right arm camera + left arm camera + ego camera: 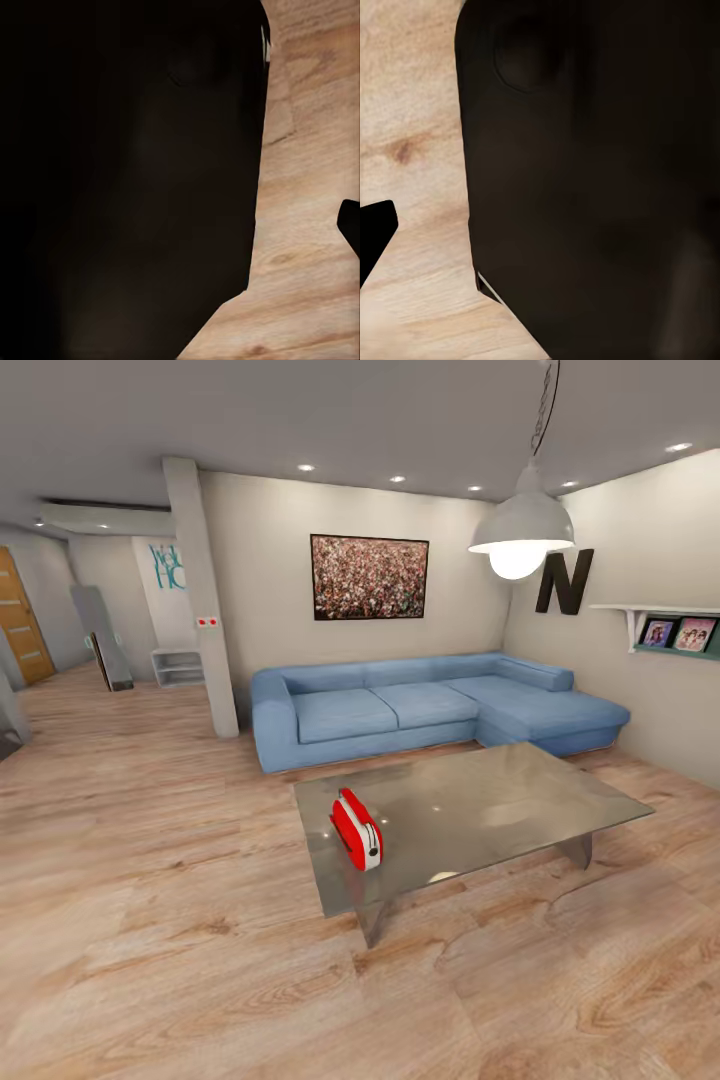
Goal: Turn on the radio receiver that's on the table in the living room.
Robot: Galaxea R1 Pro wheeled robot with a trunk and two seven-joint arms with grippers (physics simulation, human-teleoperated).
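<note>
1. Radio receiver [357,829] stands upright on the table [520,800], near the table's left end as the head view shows it, well apart from the other edges.
2. Its long axis runs from the sofa side toward the camera, slanting a little rightward; the narrow white-trimmed end faces the camera and the broad red side faces left.
3. The dial is too small to make out from here.
4. The table's glossy grey top carries the radio and mirrors the ceiling lights.
5. Behind the table sits the blue L-shaped sofa [420,705], with a framed crowd picture [369,577] above it and a white pendant lamp [520,530] hanging at right.
6. A wall shelf [660,615] at right holds small framed photos [678,633].
7. Both wrist views show a dark robot body over wood floor [412,150]; I cannot tell whether either set of jaws is apart or together.
</note>
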